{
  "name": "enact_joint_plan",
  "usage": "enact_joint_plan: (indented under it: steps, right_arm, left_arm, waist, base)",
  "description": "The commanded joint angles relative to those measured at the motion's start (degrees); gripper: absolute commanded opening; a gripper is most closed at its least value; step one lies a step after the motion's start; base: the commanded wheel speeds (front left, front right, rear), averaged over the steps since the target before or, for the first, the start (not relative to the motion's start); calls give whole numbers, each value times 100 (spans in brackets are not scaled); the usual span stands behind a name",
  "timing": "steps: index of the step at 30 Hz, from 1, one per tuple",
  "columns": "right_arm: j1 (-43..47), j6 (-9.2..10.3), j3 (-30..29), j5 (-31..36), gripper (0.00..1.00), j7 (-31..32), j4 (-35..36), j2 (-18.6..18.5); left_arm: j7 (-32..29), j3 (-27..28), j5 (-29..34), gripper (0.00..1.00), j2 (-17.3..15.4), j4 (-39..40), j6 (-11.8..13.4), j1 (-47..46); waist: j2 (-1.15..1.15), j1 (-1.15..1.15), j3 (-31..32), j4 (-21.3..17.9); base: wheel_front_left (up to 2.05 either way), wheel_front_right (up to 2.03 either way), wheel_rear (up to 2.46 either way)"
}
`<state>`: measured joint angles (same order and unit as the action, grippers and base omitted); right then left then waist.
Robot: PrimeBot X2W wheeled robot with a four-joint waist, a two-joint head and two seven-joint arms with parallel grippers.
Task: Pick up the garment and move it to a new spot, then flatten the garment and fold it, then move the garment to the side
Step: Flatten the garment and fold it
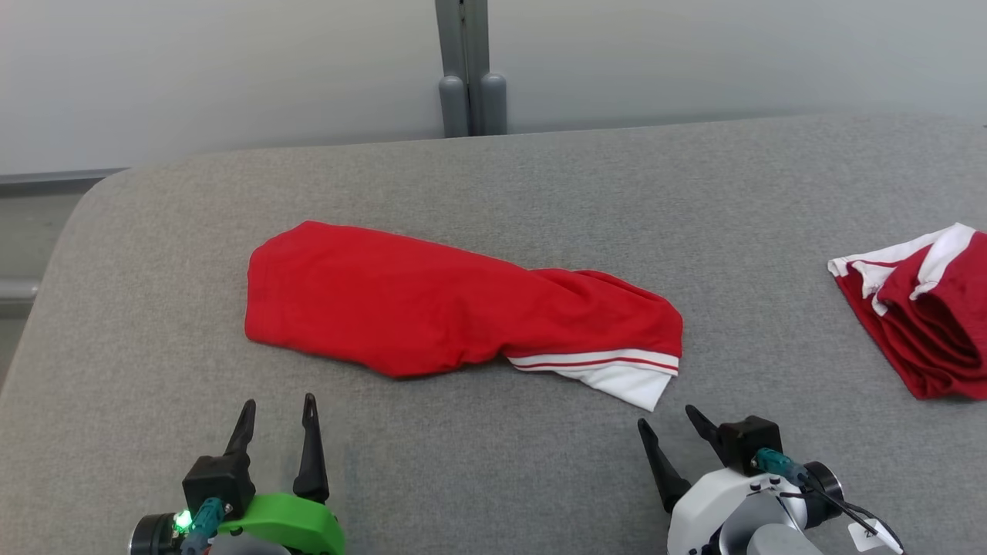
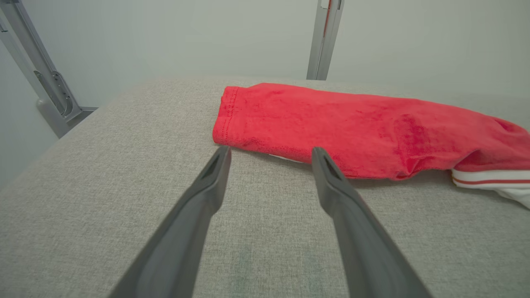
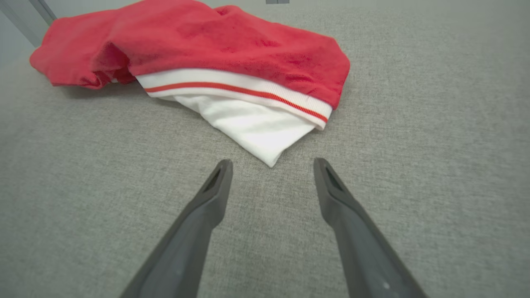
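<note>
Left claw wide, empty | right claw wide, empty | red garment ahead, untouched

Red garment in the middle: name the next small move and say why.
Probably ease the right claw forward onto the white corner of the red garment and close on it. Both it and the left claw stand open, short of the cloth, holding nothing; that corner sticks out toward the right claw.
</note>
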<state>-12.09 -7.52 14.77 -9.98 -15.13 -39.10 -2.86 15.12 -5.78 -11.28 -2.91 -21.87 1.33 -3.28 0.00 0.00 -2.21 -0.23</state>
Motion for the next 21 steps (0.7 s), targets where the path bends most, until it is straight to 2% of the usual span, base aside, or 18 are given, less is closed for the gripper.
enact_joint_plan:
  steps: [1,3,6,7,8,9,10,13,17,21]
  right_arm:
    - [-91,7,-21,-43,100,-1,-105,-11]
    - [-190,7,-38,-43,99,-1,-213,-9]
    - [-292,6,-85,-86,80,-1,-355,-11]
    - [-324,6,-95,-95,79,-1,-375,-10]
    - [-358,7,-93,-94,71,-1,-394,-10]
    - [-379,7,-88,-89,57,-1,-432,-12]
    - [-399,7,-96,-86,39,-1,-455,-12]
    - [-461,6,-67,-143,0,0,-513,-10]
    - [-585,7,-59,-213,0,0,-420,-10]
    - [-662,5,206,-469,0,-1,232,-6]
  left_arm:
    - [2,-8,-51,100,-7,8,-18,-111]
    - [2,-41,-59,100,-6,-33,-43,-140]
    - [2,-21,-51,100,-6,-69,-61,-178]
    - [1,-14,-50,100,-6,-73,-73,-193]
    - [2,-4,-57,100,-6,-67,-63,-212]
    - [1,-1,-67,100,-6,-62,-66,-224]
    - [1,-11,-71,100,-6,-73,-70,-231]
    - [1,8,-107,100,-5,-102,-72,-276]
    - [2,22,-138,100,-5,-94,-67,-292]
    - [2,19,-144,100,-5,-86,-79,-265]
  waist:
    - [0,0,-147,175]
    - [0,0,-209,250]
    - [0,0,-294,330]
    - [0,0,-313,347]
    - [0,0,-342,370]
    - [0,0,-357,386]
    - [0,0,-381,410]
    - [0,0,-427,442]
    - [0,0,-466,460]
    - [0,0,-396,465]
  base:
    - [0,0,0]
    - [0,0,0]
    - [0,0,0]
    - [0,0,0]
    - [0,0,0]
    - [0,0,0]
    - [0,0,0]
    - [0,0,0]
    - [0,0,0]
    - [0,0,0]
